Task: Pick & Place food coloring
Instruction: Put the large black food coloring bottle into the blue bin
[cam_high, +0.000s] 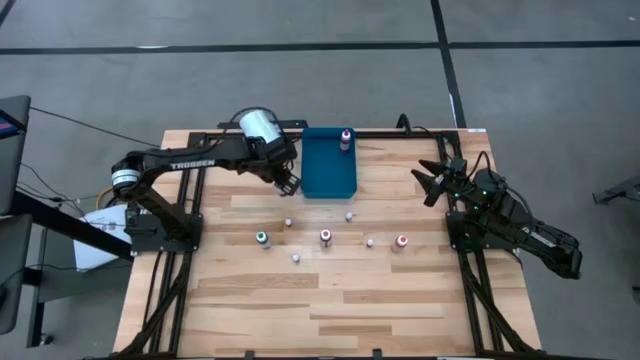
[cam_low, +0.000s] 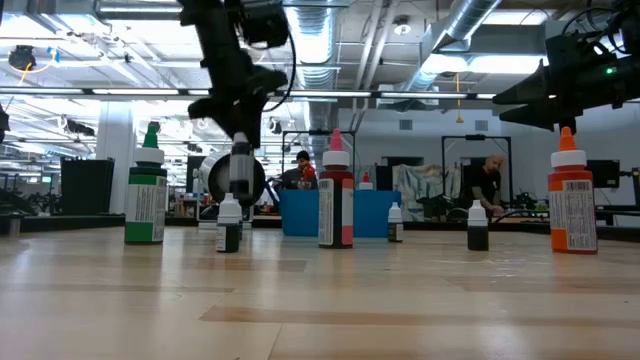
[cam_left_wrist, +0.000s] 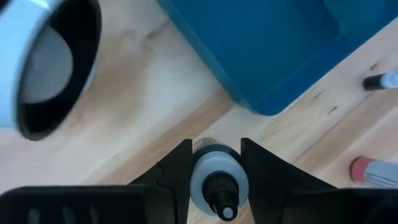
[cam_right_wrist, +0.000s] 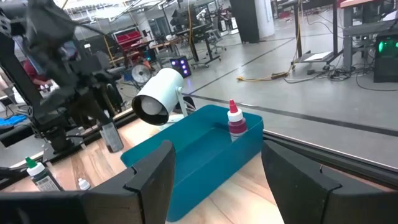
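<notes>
High view is showing one pink-topped bottle (cam_high: 346, 138) already standing in the blue tray (cam_high: 328, 175), at its 1 o'clock corner. The left claw (cam_high: 288, 184) is gripping a full-size black-tipped bottle (cam_left_wrist: 214, 177) at the tray's 8 o'clock corner. Three coloured bottles (cam_high: 325, 237) and several tiny white ones are waiting on the bench (cam_high: 330, 300). The right claw (cam_high: 432, 183) is hanging partly open, empty, at 3 o'clock.

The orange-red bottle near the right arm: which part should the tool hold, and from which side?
Probably its straight body, below the tapering cap: the orange-red bottle stands upright. The open right tool could come down from above; its fingers should clear the small white bottle beside it. The left tool is busy holding a full-size bottle.
</notes>
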